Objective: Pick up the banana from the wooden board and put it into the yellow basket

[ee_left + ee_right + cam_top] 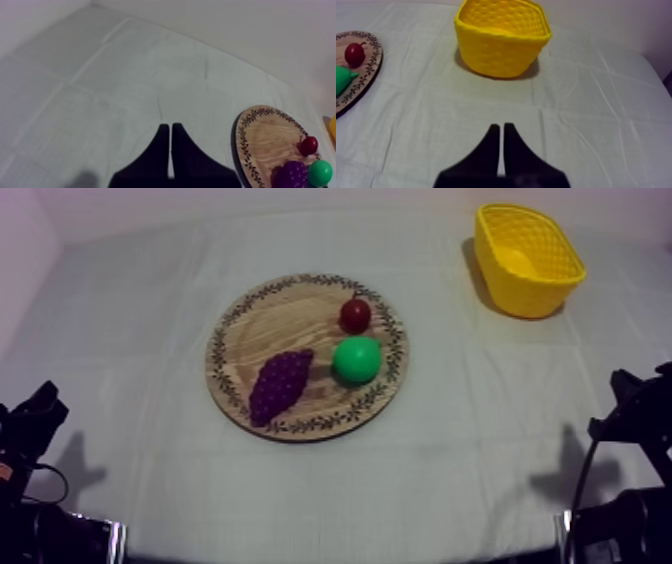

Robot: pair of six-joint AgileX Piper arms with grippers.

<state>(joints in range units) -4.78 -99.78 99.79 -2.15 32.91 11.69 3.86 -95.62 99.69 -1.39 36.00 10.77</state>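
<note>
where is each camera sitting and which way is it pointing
Top view: above the table, slanting down on wooden board, yellow basket; left arm, right arm at its lower corners.
Left wrist view: on the left arm, facing over the cloth toward the board; shut left hand shows.
Right wrist view: on the right arm, facing the basket; shut right hand shows.
Shared: both wrist views catch the small red fruit.

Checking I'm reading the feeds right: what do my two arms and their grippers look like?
The left gripper has two plain matte black fingers, each broad at the base and tapering to a narrow, squared tip. The right gripper looks the same. No markings show on either. From above, the left arm and right arm are black, blocky, angular shapes.
</note>
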